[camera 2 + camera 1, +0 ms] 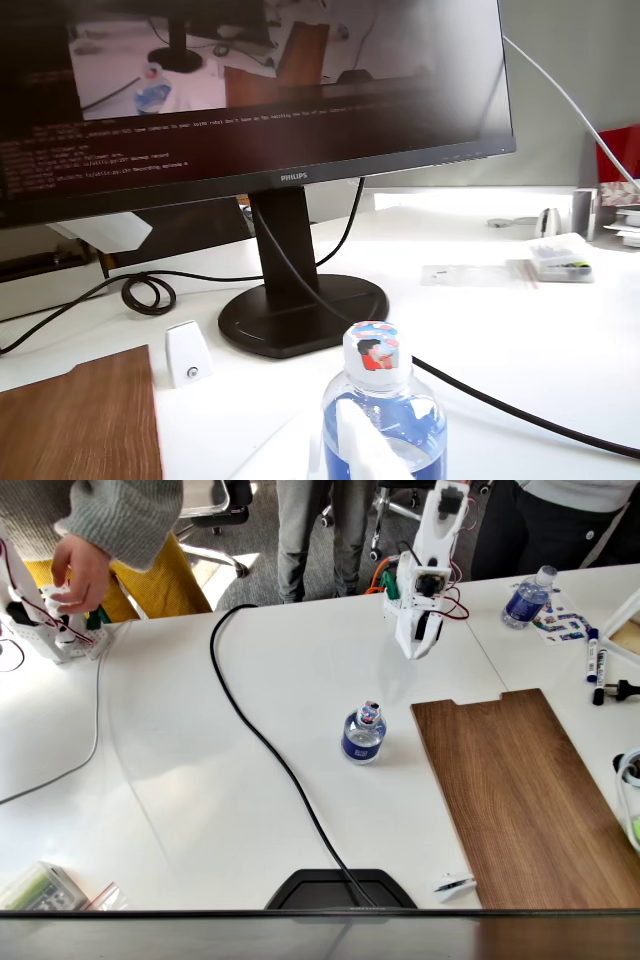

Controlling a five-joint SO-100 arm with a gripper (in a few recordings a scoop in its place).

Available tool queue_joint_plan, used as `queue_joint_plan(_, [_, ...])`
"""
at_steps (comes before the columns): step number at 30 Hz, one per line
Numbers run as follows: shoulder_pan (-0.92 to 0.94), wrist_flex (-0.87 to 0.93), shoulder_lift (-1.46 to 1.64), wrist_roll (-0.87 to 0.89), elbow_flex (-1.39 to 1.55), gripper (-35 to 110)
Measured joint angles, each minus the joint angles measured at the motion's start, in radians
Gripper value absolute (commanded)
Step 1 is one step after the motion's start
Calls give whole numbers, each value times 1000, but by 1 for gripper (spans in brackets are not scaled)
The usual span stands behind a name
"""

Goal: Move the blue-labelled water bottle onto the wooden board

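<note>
Fixed view: gripper (418, 640) is hovering well behind the blue-labelled water bottle (363, 734) | jaws: cannot tell | bottle is standing upright beside the wooden board (520, 790) | risk: off-centre approach tipping it onto black cable (290, 780).

In the fixed view the white arm stands at the far side of the table, a little right of the middle. It reaches down and toward the near side, and the gripper (420, 640) hangs above the table surface, pointing downward. It holds nothing. Whether its jaws are parted is not clear.
</note>
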Motion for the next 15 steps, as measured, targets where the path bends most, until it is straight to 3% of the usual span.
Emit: queue_joint_plan(15, [74, 23, 2, -37, 0, 1])
